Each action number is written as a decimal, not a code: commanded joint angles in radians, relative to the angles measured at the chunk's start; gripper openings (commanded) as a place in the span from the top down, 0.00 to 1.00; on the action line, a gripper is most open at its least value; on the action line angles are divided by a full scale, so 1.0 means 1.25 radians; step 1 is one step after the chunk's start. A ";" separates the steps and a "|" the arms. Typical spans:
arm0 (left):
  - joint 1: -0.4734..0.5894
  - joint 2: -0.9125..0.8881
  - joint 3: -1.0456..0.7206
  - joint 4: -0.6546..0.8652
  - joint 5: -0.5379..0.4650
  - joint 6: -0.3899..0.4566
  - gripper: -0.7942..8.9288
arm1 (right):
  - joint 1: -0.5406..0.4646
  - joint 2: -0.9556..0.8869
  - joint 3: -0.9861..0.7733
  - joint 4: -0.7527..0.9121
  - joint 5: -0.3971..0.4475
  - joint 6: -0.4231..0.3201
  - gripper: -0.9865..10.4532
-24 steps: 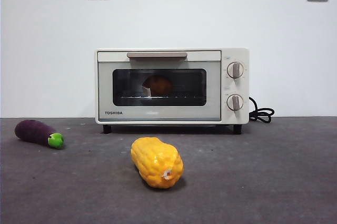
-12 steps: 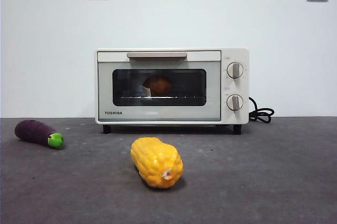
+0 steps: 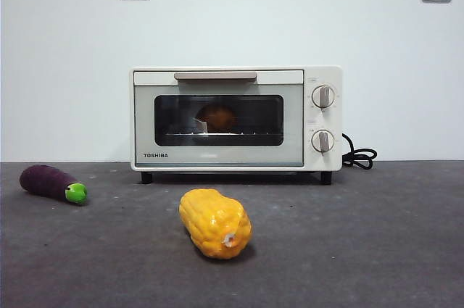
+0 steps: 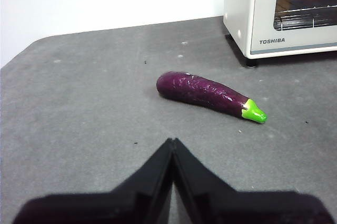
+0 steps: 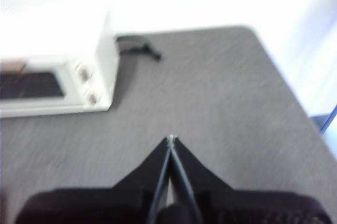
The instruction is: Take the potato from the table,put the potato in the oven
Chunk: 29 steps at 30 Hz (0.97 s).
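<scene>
Front view: potato [image 3: 217, 117] inside oven [image 3: 235, 119], on rack behind closed glass door. Corn [image 3: 215, 222] on desk [image 3: 377, 243] ahead of oven, eggplant [image 3: 52, 182] off to one side. Left gripper [image 4: 172, 144] clenched, empty, near eggplant. Right gripper [image 5: 170, 140] clenched, empty, above bare desk near its edge.

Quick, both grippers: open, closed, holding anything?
Left gripper: closed, empty, above the table near the eggplant.
Right gripper: closed, empty.
</scene>
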 commanded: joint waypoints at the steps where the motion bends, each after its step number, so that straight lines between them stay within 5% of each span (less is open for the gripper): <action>1: 0.003 0.000 -0.009 0.007 0.000 0.003 0.92 | -0.085 -0.078 -0.178 0.157 -0.073 -0.137 0.91; 4: 0.003 0.000 -0.009 0.007 0.000 0.003 0.92 | -0.151 -0.165 -0.365 0.346 -0.178 -0.193 0.91; 8: 0.003 0.000 -0.009 0.006 0.000 0.003 0.92 | -0.231 -0.248 -0.589 0.567 -0.366 -0.199 0.91; 11: 0.003 0.000 -0.009 0.007 0.000 0.002 0.92 | -0.267 -0.280 -0.719 0.674 -0.432 -0.200 0.91; 23: 0.003 0.000 -0.009 0.007 0.000 0.003 0.92 | -0.327 -0.417 -1.025 0.834 -0.450 -0.296 0.91; 29: 0.003 0.000 -0.009 0.007 0.000 0.002 0.92 | -0.327 -0.484 -1.102 0.835 -0.450 -0.290 0.91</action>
